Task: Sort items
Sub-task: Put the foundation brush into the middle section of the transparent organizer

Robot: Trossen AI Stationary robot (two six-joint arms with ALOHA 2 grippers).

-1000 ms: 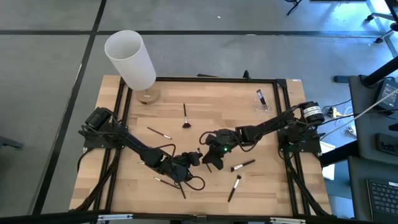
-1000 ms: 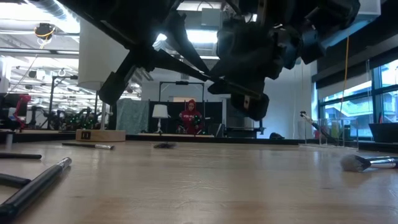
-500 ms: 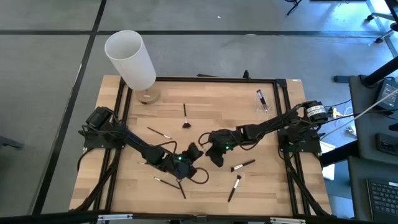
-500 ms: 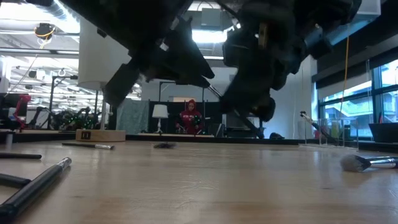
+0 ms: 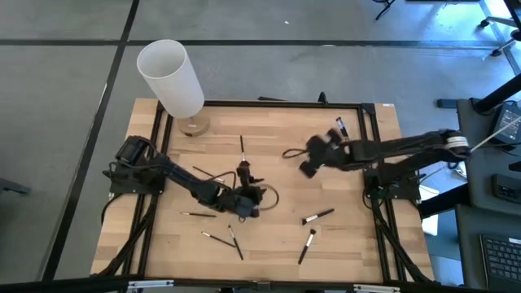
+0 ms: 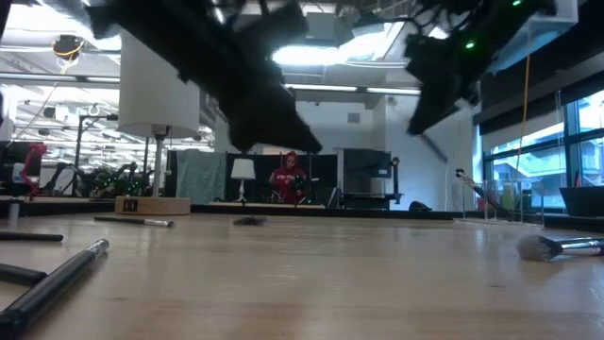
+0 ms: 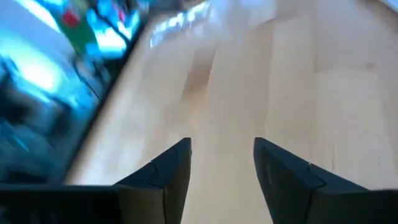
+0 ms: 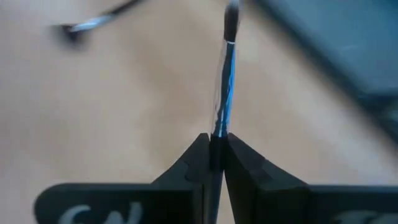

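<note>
The right gripper (image 8: 214, 158), clamped on a slim dark-handled makeup brush (image 8: 225, 81), now hangs over the far right of the pale wooden table (image 5: 370, 236), having swung away from the centre where both arms met a second ago. The left gripper (image 7: 221, 168), shut a second ago, stands open and empty over bare wood mid-table. The change looks like a hand-over between arms, though blur makes that uncertain. The carried brush appears bound for the clear holder (image 5: 343, 130) at the far right corner; one brush already stands there, the rest lie scattered, unsorted.

left tool (image 6: 269, 132) a blur; held brush's (image 8: 225, 81) tip cropped.
</note>
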